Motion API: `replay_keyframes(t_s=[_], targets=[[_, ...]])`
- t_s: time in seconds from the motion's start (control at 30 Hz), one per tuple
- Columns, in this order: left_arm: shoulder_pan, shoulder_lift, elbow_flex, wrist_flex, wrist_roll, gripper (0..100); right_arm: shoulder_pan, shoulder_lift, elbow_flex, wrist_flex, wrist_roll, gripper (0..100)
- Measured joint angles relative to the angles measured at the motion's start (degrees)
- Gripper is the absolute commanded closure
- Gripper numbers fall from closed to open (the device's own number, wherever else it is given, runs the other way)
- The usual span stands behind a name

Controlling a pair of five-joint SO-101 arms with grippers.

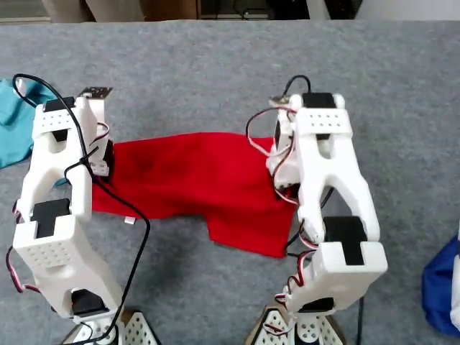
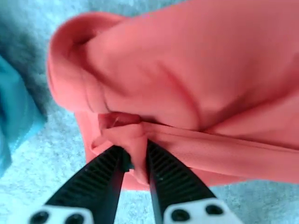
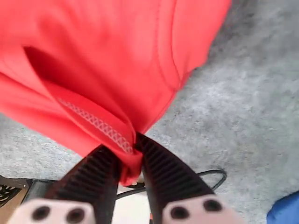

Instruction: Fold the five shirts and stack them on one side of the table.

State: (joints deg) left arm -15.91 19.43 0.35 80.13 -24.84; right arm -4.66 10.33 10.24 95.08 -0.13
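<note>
"Folding the red cotton shirt (image 1: 194,180) is the step that is running, I am judging. Both arms are holding it by opposite ends, and it is lying rumpled across the middle of the grey carpeted worktop (image 1: 215,65)."

"Are the tools actually gripping?"

"The left tool (image 2: 135,156) is pinching a bunched hem at the shirt's left end, its black ribbed fingers (image 2: 105,179) closed on the fabric. The right tool (image 3: 132,151) is doing the same at the right end, clamping a stitched seam."

"So nothing is being stacked yet?"

"Nothing is looking folded. A teal cloth (image 1: 14,129) is lying at the left edge and a blue cloth (image 1: 440,287) at the right edge, both well apart from the red one — probably other shirts."

"What is the next move asking for?"

"I am thinking both arms are needing to travel together, carrying the held edge over the rest with the fabric taut between them — if one is lagging, the fold is going skewed."
</note>
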Motion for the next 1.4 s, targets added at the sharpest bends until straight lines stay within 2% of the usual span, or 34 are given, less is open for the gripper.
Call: replay_keyframes(t_s=[0.27, 0.57, 0.77, 1.0, 1.13, 1.23, 1.4], targets=[[0.0, 0.0, -0.5, -10.6, 7.2, 98, 0.0, 0.0, 6.7, -14.2, 0.0, 99.3], [0.8, 0.0, -10.3, -24.6, 19.8, 98, 0.0, 0.0, -2.0, -32.4, 0.0, 99.3], [2.4, 0.0, -11.5, -26.3, 20.8, 98, 0.2, 0.1, -3.1, -42.1, 0.0, 99.3], [3.5, 0.0, -11.0, -28.4, 20.9, 98, 1.6, 3.4, -3.1, -60.0, 0.0, 99.2], [3.7, 0.0, -8.0, -28.6, 20.9, 98, 1.6, 8.4, -3.1, -60.6, 0.4, 98.9], [3.7, 0.0, -4.4, -28.6, 19.0, 98, 1.6, 9.0, -3.1, -55.1, 2.9, 91.4], [3.7, 0.0, 0.9, -28.6, 17.3, 98, 1.6, 9.0, -4.9, -44.6, 4.7, 62.0]])
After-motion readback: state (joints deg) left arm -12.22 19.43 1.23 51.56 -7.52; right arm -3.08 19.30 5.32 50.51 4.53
